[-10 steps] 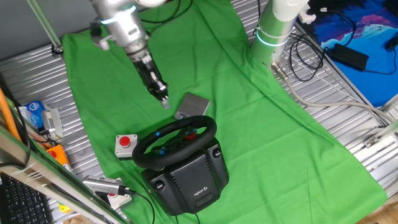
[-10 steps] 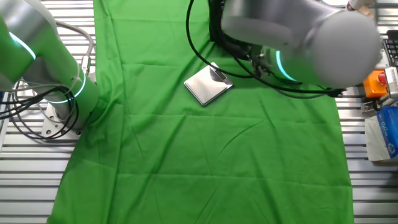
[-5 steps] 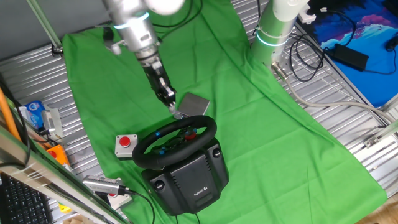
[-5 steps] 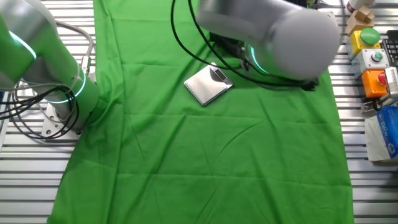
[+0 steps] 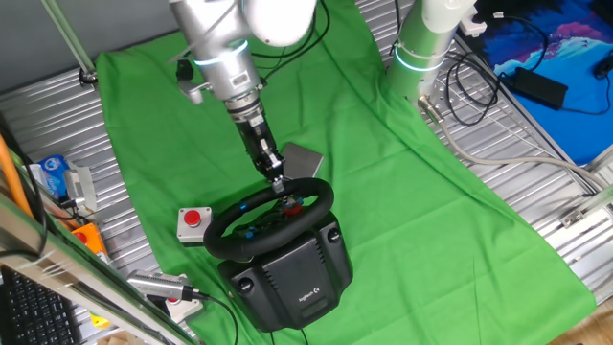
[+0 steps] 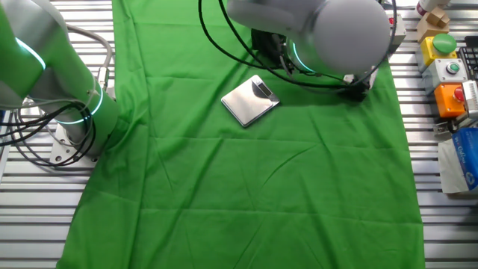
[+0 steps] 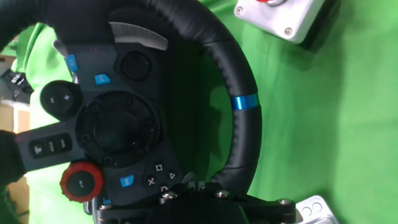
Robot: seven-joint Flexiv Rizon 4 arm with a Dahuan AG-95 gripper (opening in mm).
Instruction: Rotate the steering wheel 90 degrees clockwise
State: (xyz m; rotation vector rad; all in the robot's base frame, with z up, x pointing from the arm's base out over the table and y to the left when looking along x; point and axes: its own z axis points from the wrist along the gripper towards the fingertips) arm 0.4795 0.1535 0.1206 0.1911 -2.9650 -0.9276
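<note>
wheel (image 5: 273, 216): cut off at left in hand view; hidden in the other fixed view
fingers (image 5: 279, 182): at wheel's far rim; opening and hold unclear

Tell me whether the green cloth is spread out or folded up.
Spread out. The cloth lies open across the table, only lightly wrinkled, with the wheel standing on it.
</note>
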